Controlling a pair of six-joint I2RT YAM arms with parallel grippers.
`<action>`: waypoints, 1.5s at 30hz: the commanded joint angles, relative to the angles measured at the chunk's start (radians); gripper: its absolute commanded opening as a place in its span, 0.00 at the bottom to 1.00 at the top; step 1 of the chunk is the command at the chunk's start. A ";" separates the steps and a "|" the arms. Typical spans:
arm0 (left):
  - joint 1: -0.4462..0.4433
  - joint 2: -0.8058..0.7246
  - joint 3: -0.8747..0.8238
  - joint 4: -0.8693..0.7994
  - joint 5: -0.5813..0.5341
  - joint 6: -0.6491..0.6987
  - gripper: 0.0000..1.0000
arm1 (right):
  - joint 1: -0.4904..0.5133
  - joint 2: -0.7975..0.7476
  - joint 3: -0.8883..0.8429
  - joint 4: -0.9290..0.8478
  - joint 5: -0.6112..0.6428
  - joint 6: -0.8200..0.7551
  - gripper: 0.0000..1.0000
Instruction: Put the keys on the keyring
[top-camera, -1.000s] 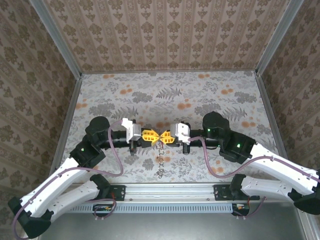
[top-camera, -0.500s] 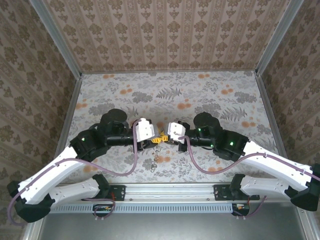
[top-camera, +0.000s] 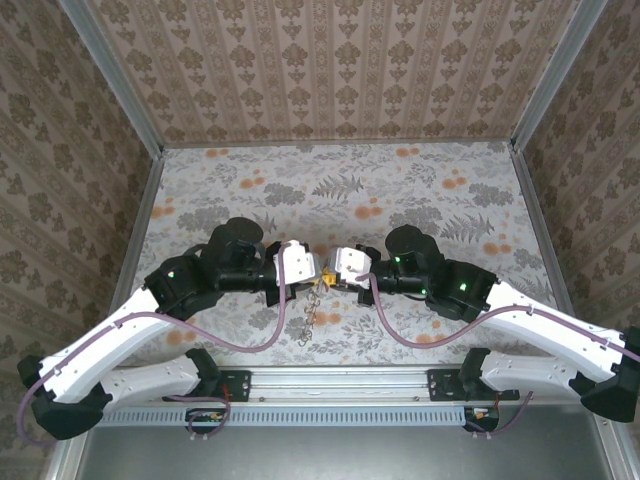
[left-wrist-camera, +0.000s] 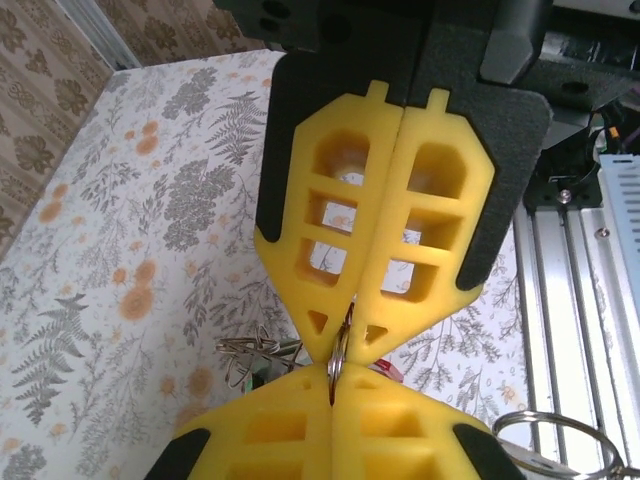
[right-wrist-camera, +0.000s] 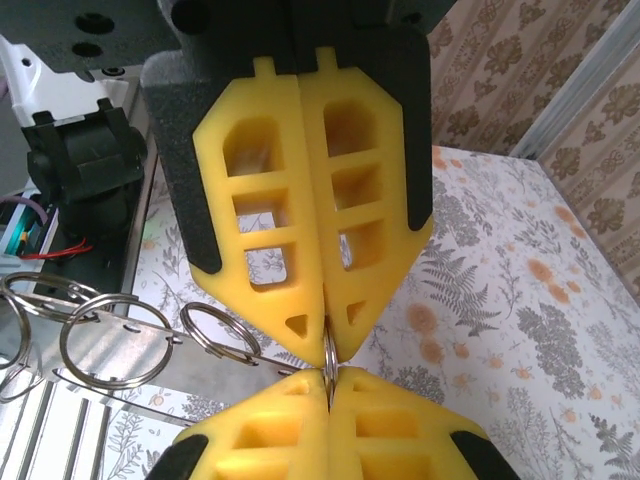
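Observation:
Both grippers meet tip to tip over the front middle of the table. My left gripper (top-camera: 313, 284) (left-wrist-camera: 345, 345) is shut on a thin metal ring of the keyring (left-wrist-camera: 338, 358), seen edge-on. My right gripper (top-camera: 330, 283) (right-wrist-camera: 327, 350) is shut on the same ring (right-wrist-camera: 328, 362) from the opposite side. A short chain (top-camera: 311, 318) hangs from the meeting point toward the table. In the left wrist view a small red piece (left-wrist-camera: 386, 372), probably one of the keys, peeks out behind the yellow fingertips, and a cluster of wire rings (left-wrist-camera: 248, 353) hangs to the left.
A flat metal strip (right-wrist-camera: 110, 350) carrying split rings (right-wrist-camera: 216, 331) hangs beside the right gripper's fingers. Another ring (left-wrist-camera: 552, 440) shows at the lower right of the left wrist view. The aluminium rail (top-camera: 330, 378) runs along the near edge, with patterned walls around the floral table (top-camera: 340, 190).
Both wrists have turned, so their white housings now cover the yellow fingers from above. The left arm has swung in to the right, and the hanging chain has shifted slightly left.

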 joint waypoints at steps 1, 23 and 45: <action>-0.010 0.004 0.027 0.016 -0.002 0.002 0.00 | 0.012 -0.010 0.040 0.032 -0.065 -0.012 0.00; 0.182 -0.219 -0.252 0.610 0.529 -0.307 0.00 | 0.012 -0.062 -0.025 0.109 -0.234 0.018 0.21; 0.087 -0.157 -0.085 0.183 0.185 -0.100 0.19 | 0.003 -0.048 0.021 0.046 -0.005 0.000 0.00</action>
